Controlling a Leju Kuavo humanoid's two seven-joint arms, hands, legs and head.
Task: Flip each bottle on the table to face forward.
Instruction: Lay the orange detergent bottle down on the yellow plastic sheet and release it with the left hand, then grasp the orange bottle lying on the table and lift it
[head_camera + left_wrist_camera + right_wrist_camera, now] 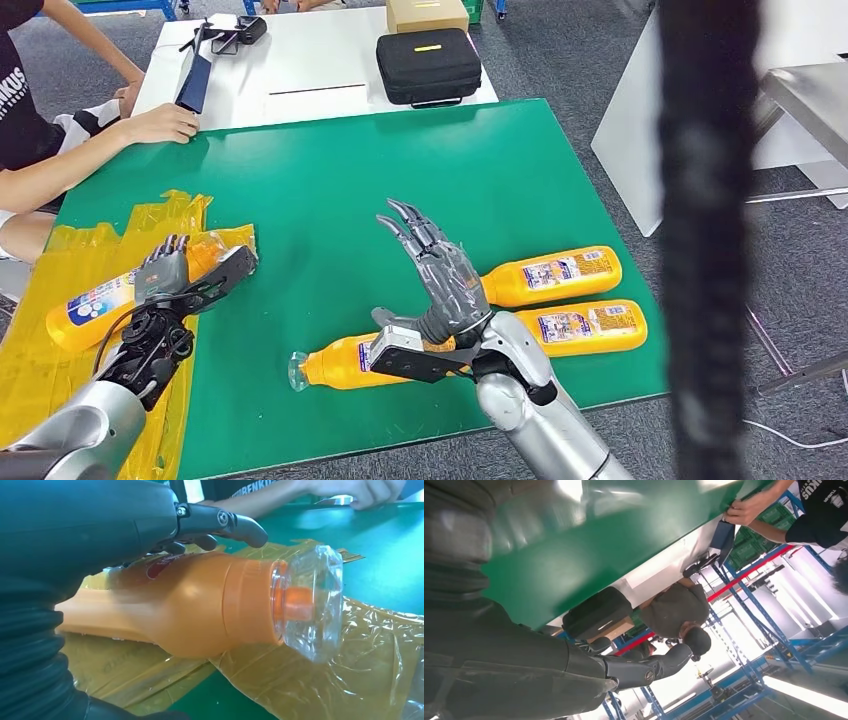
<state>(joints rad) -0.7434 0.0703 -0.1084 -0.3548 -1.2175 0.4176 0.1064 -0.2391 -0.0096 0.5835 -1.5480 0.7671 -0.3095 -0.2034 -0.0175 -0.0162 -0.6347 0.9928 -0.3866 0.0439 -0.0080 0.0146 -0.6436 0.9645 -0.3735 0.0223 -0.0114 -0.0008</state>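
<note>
Orange bottle (95,300) lying on yellow film (60,350), left tabletop (330,180) edge; left hand (170,275) fingers resting over body, grip unclear. Right hand (440,275) hovering, fingers spreading wide. Smooth plastic looking slippery; gripping mid-body seeming safest.

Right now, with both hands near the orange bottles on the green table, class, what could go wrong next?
1. The left hand rests on a bottle lying on loose yellow plastic film; the film could slide or bunch as the bottle turns.
2. The right hand hangs open above the near bottle, close beside two labelled bottles; a sweep might knock them.
</note>
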